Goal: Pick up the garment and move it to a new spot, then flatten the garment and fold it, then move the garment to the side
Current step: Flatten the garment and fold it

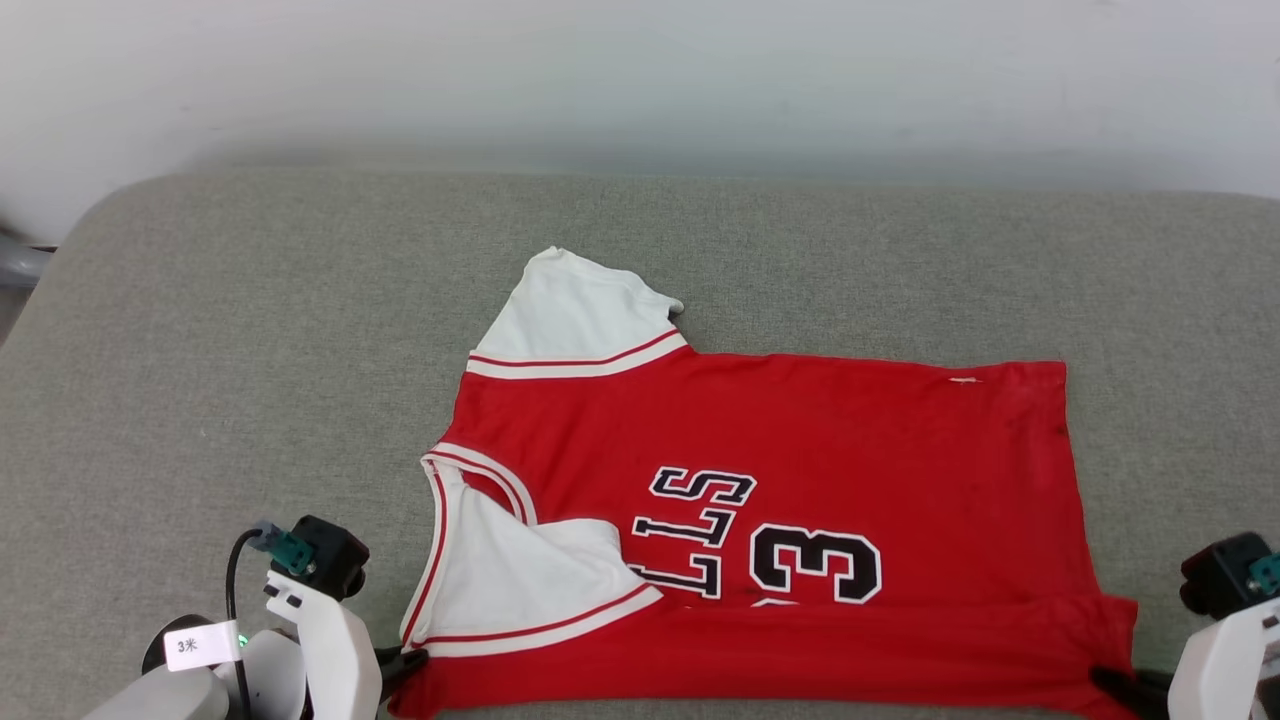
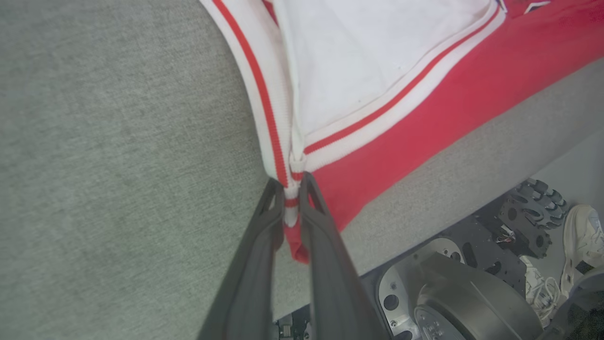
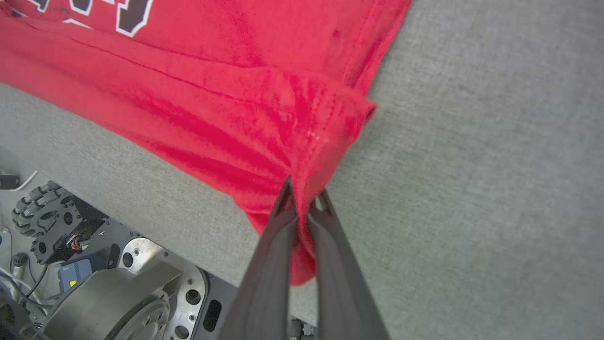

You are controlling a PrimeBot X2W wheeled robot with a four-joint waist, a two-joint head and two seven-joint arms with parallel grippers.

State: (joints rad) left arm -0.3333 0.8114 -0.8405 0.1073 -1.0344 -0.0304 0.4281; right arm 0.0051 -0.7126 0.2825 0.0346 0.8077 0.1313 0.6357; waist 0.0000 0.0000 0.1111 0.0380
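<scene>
Garment (image 1: 850,440) lies crosswise (top toward robot's left).

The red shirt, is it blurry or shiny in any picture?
Head view: the garment is sharp, evenly lit, no glare. Left wrist view: fabric crisp, the left gripper slightly soft up close. Right wrist view: folds shaded darker near the right gripper.
</scene>
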